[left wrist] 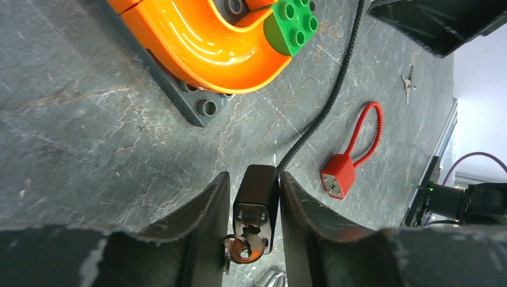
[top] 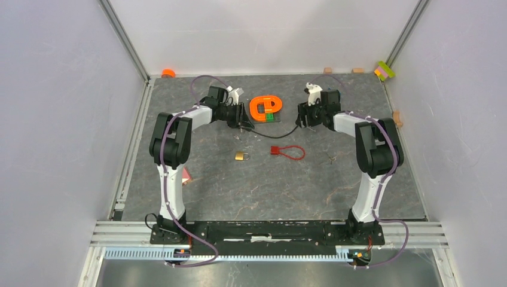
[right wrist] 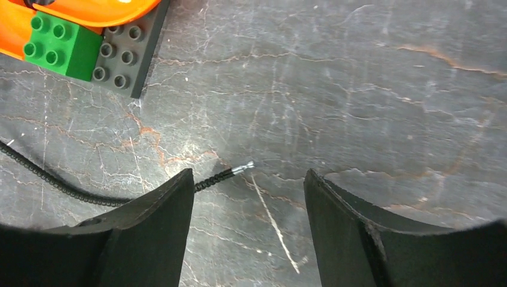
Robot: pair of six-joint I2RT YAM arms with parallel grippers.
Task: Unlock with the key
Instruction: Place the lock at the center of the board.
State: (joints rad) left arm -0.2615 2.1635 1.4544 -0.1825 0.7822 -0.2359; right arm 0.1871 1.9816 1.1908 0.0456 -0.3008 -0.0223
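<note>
My left gripper [left wrist: 254, 179] is shut on the body of a black cable lock [left wrist: 258, 191], low over the table. A brass-coloured key [left wrist: 251, 246] with a ring sits in the lock's keyhole. The lock's black cable [left wrist: 335, 89] runs away across the table to the right. Its free end with a metal tip [right wrist: 245, 167] lies loose on the table between the fingers of my open right gripper [right wrist: 249, 173]. In the top view the left gripper [top: 242, 118] and right gripper [top: 305, 116] face each other, with the cable [top: 281, 133] between them.
An orange curved Duplo piece with a green brick on a grey plate [top: 265, 108] stands just behind the grippers. A red cable lock [top: 286, 151], a brass padlock [top: 241, 156] and small loose keys [top: 330, 158] lie nearer the front. Small blocks lie along the back wall.
</note>
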